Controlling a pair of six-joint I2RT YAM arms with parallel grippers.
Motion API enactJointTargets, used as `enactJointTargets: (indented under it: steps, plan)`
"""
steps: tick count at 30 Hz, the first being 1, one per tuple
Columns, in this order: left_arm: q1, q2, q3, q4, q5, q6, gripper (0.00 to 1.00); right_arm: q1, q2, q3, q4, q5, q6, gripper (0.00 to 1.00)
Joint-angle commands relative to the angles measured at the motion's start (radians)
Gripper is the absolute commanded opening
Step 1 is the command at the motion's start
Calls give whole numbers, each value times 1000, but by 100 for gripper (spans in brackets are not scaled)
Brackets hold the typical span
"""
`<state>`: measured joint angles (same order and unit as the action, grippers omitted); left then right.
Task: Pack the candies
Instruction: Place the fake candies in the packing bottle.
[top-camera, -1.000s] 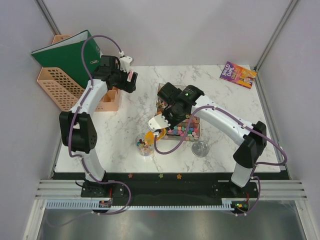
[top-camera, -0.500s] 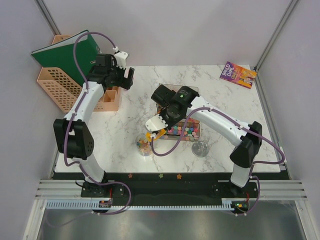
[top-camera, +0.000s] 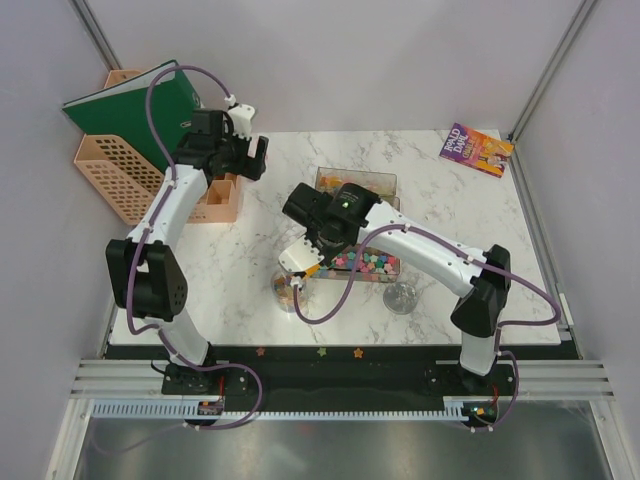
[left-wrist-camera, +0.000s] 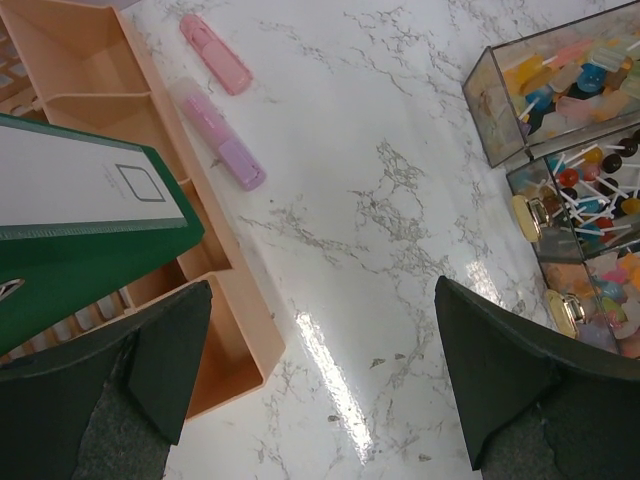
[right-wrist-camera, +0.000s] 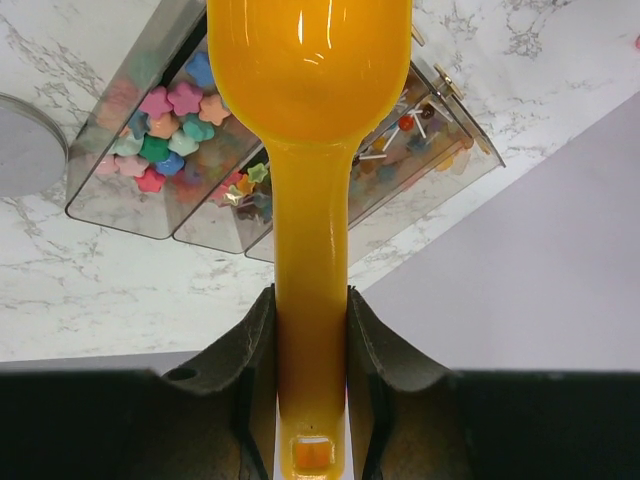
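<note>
My right gripper (right-wrist-camera: 310, 312) is clenched on the glossy orange plastic scoop (right-wrist-camera: 308, 120); its handle runs straight out from the jaws, bowl at the far end. The candies (right-wrist-camera: 165, 135), small matte stars with no long axis, lie in the clear, hard-walled box (right-wrist-camera: 110, 205). My left gripper (left-wrist-camera: 320, 345) hangs released.
</note>
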<state>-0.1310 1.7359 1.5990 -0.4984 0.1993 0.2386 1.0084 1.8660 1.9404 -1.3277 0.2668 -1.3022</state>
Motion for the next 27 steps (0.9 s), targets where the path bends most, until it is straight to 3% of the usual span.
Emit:
enactJointTargets:
  steps: [1, 5, 11, 20, 27]
  plan:
    - [2, -64, -2, 23, -18, -33, 100, -2, 4, 34, -120, 104, 27, 0]
    - [-5, -82, -7, 18, -80, -1, 100, -33, -17, 20, -101, 89, 82, 0]
    - [-6, -121, -54, 18, -141, 13, 100, -212, -1, 66, -7, 20, 283, 0]
    - [-7, -160, -168, 18, -219, -13, 99, -709, -34, -101, 327, -132, 703, 0]
    - [-7, -104, -148, -49, -380, -108, 100, -939, 85, -43, 433, -193, 930, 0]
